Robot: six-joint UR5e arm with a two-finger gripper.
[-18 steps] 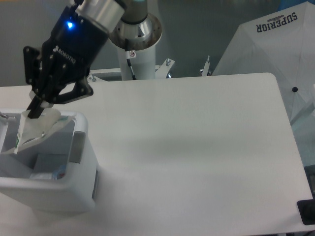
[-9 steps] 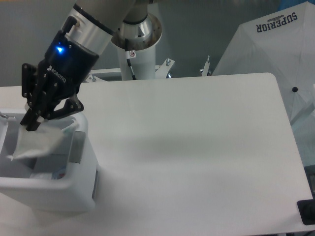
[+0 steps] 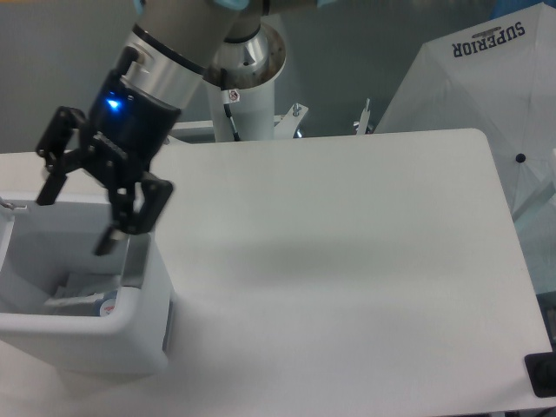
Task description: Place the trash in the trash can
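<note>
The trash can (image 3: 87, 340) is a white bin at the table's left front corner. My gripper (image 3: 75, 222) hangs open over its mouth, its black fingers (image 3: 121, 228) spread wide with nothing between them. Inside the trash can lies a flat white packet (image 3: 80, 292), and beside it a bit of the bottle (image 3: 110, 307) with a red label shows by the right wall. Other trash in the can is too hidden to tell.
The arm's white base column (image 3: 242, 85) stands behind the table's back edge. A white canopy printed SUPERIOR (image 3: 486, 78) rises at the right. A small black object (image 3: 542, 373) sits off the front right corner.
The gripper went from shut on the white packet to open. The packet has dropped from the fingers to the floor of the trash can.
</note>
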